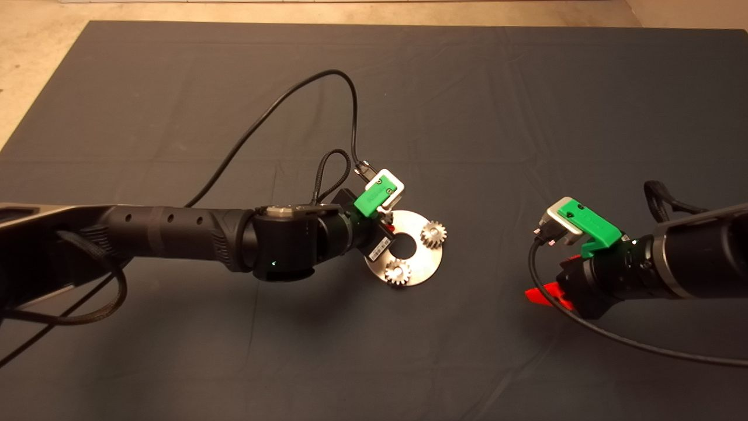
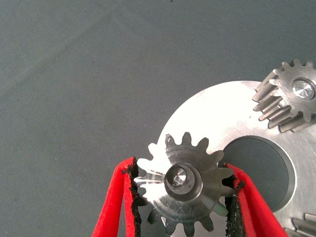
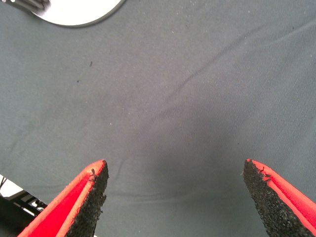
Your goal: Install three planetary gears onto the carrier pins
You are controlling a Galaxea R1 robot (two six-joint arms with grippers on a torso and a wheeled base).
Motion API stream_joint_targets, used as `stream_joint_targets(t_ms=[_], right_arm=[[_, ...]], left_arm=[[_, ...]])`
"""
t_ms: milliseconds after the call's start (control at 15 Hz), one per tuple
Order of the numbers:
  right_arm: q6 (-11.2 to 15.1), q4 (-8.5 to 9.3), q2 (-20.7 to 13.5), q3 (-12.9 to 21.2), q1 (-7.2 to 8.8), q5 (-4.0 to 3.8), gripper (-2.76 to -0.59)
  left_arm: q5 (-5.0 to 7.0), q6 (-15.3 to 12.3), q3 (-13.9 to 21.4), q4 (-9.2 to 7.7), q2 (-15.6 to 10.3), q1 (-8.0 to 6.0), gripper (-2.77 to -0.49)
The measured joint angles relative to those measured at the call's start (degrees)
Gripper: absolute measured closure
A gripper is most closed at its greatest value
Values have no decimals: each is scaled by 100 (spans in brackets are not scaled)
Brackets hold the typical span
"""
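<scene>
The shiny round disc point(image 1: 423, 260) lies mid-mat. Two planetary gears point(image 1: 433, 234) point(image 1: 398, 272) sit on carrier pins; in the left wrist view one of them point(image 2: 291, 101) shows its pin's tip point(image 2: 302, 90) in its hole. My left gripper point(image 1: 388, 225) hangs over the disc's left part and hides it in the head view. In the left wrist view that gripper point(image 2: 182, 170) is shut on a third gear point(image 2: 197, 197) at the disc's point(image 2: 222, 113) rim, and a silvery pin end shows in its centre hole. My right gripper point(image 3: 175, 165) stands open over bare mat, right of the disc.
A black cable point(image 1: 274, 105) loops from the left wrist across the mat behind the disc. Another cable point(image 1: 631, 342) trails from the right wrist toward the right edge. The dark mat point(image 1: 175, 351) ends at a pale floor point(image 1: 35, 52) at the far left.
</scene>
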Motion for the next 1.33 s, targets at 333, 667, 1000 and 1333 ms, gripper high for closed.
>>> stream_joint_targets(t_ms=[333, 667, 1000, 1333], right_arm=[[-41, 113, 0, 2, 124, 1, -202], [-44, 199, -14, 12, 145, 6, -202], [-48, 202, -20, 22, 146, 6, -202], [-52, 207, -17, 22, 146, 9, -202]], left_arm=[[0, -9, 63, -39, 2, 13, -75], [5, 9, 63, -37, -13, 13, -75], [2, 9, 83, -39, -63, 11, -75], [5, 9, 149, -41, -91, -4, -75]])
